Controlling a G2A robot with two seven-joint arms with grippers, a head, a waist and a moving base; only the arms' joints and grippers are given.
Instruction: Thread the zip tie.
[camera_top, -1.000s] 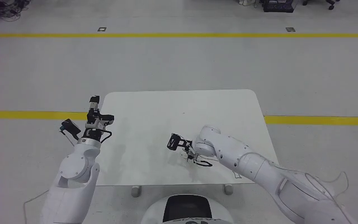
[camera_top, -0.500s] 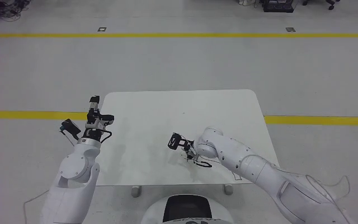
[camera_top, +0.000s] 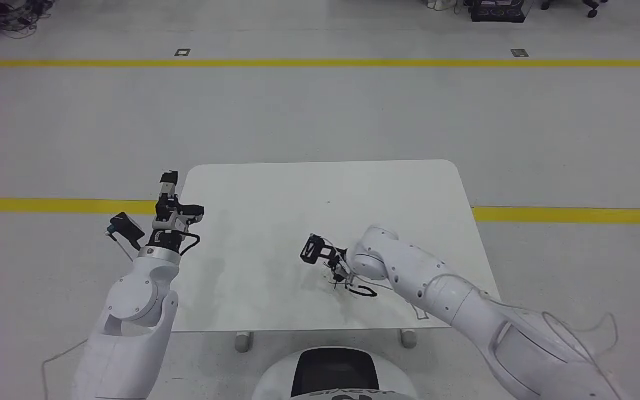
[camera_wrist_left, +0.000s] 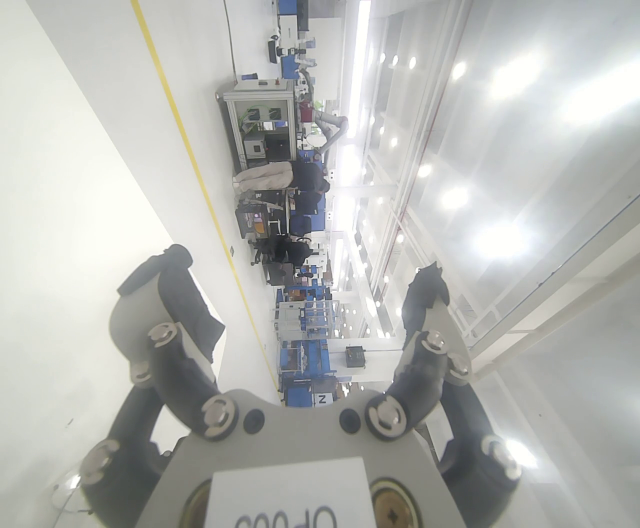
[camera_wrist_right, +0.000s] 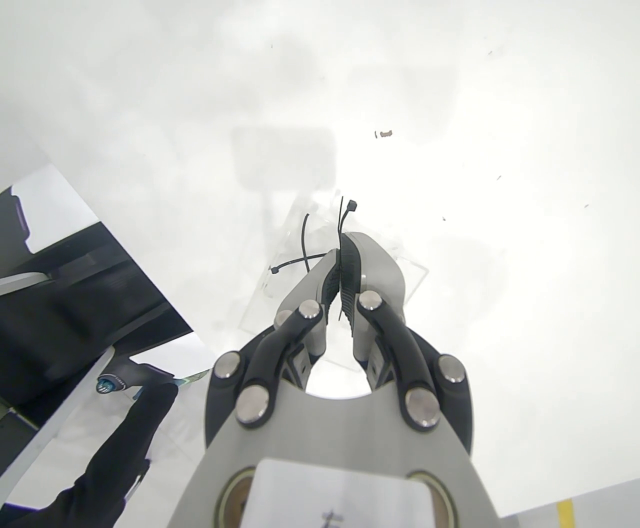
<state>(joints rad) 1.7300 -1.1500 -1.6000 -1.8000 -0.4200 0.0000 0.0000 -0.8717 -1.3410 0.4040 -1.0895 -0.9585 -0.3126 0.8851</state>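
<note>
**Right pincer clamps a zip tie near the table's front edge**

Close to the near edge of the white table (camera_top: 300, 190), the robot's right gripper (camera_wrist_right: 341, 256) has its fingers pressed tight on a thin black zip tie (camera_wrist_right: 346, 212). The tie's square head pokes out just past the fingertips, and its tail runs back between the pads. On the table under the fingertips lies a clear plastic sheet (camera_wrist_right: 412, 272). It carries two more black ties (camera_wrist_right: 303, 240), crossed over each other just beside the held one. Farther out, at the table's left edge, the left gripper (camera_wrist_left: 300, 270) is raised and points level, away from the robot, its fingers spread wide with nothing between them. Beyond the table, a yellow line (camera_top: 560, 213) crosses the pale floor.
</note>
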